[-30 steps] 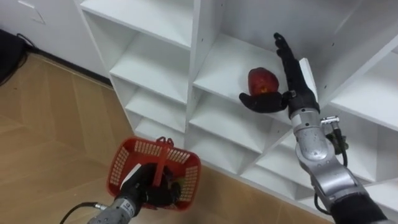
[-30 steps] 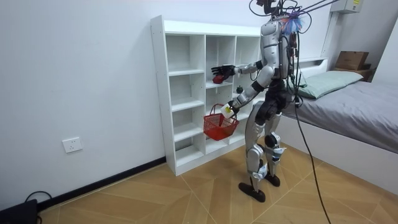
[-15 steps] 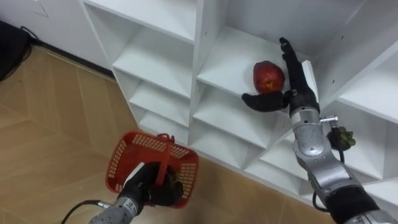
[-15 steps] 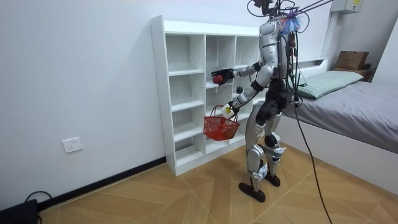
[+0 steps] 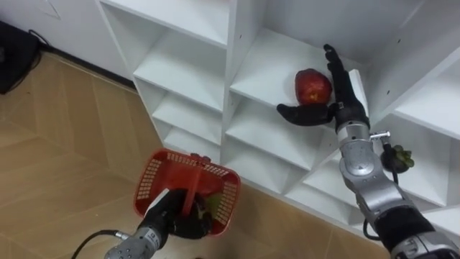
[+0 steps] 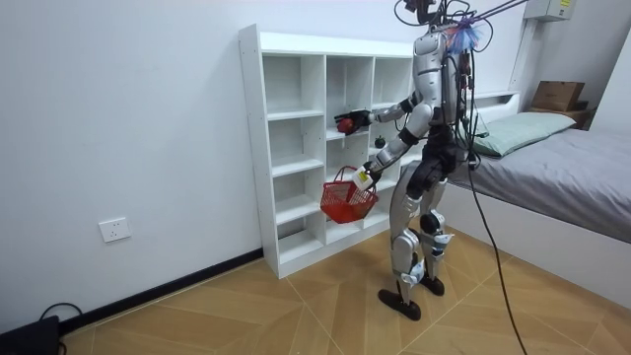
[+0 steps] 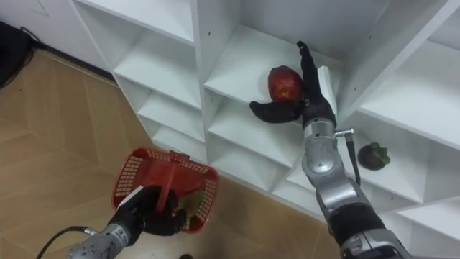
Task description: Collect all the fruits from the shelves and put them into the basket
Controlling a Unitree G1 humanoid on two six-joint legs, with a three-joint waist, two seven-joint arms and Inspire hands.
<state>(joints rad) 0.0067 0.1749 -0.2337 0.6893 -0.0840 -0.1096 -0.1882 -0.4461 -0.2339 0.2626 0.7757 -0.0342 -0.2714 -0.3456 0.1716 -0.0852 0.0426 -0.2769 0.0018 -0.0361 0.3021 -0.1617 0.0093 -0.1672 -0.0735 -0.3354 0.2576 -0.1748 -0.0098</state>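
Observation:
A red apple [image 5: 313, 85] [image 7: 284, 82] lies on a middle shelf of the white closet [image 5: 237, 79]. My right hand [image 5: 343, 101] [image 7: 314, 101] is open in that compartment: straight fingers stand along the apple's right side and the thumb stretches out below it. Lower left, my left hand [image 5: 172, 219] [image 7: 147, 214] is shut on the handle of a red mesh basket [image 5: 149, 183] [image 7: 128, 176], which hangs before the lower shelves with something yellow-green inside. In the room view I stand facing the closet [image 6: 296, 148], basket [image 6: 347, 200] at hip height.
A dark green fruit [image 7: 373, 155] [image 5: 399, 158] sits on a shelf one column to the right and lower. Wooden floor [image 5: 65, 144] spreads to the left. A bed [image 6: 572, 168] stands behind me at the room view's right.
My right hand has moved lower in the compartment and now brackets the apple. The basket has swung slightly toward the closet. The eye views have shifted a little.

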